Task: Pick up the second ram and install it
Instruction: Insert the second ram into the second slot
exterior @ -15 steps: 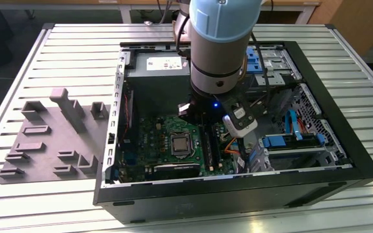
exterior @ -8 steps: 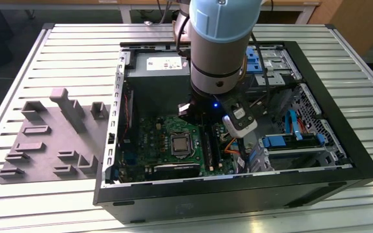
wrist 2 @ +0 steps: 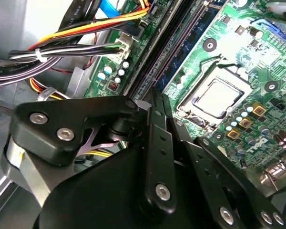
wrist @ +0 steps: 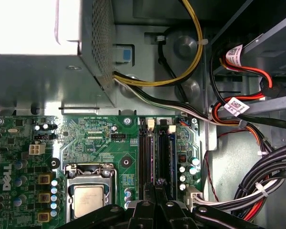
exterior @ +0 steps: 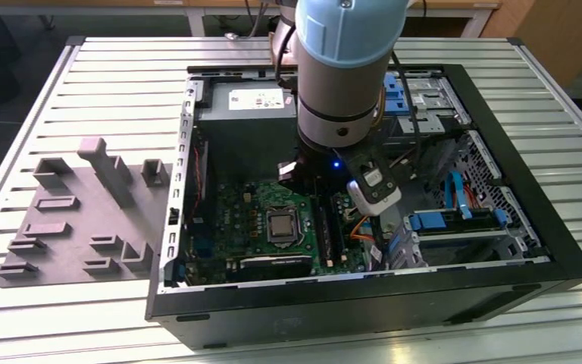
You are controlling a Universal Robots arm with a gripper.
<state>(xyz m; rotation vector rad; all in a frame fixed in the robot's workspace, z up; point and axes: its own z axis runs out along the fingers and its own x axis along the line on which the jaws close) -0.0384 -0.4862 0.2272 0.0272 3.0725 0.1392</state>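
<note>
My gripper (wrist 2: pixel 158 102) is down inside the open computer case, right over the long black ram slots (wrist: pixel 155 148) of the green motherboard (exterior: pixel 240 220). Its black fingers are drawn together on the second ram (wrist 2: pixel 188 47), a thin dark stick with a row of small chips. The stick runs along the slots beside the processor socket (wrist 2: pixel 217 98). In the first wrist view the gripper (wrist: pixel 155 188) meets at the near end of the slots. How deep the stick sits in its slot is hidden by the fingers. In the exterior view the arm (exterior: pixel 342 76) stands over the board.
A grey holder block (exterior: pixel 79 220) lies on the slatted table at the exterior view's left. Bundled cables (wrist: pixel 248 176) crowd one side of the slots and a metal power supply box (wrist: pixel 47 71) sits beyond them. The black case wall (exterior: pixel 372 303) rings the board.
</note>
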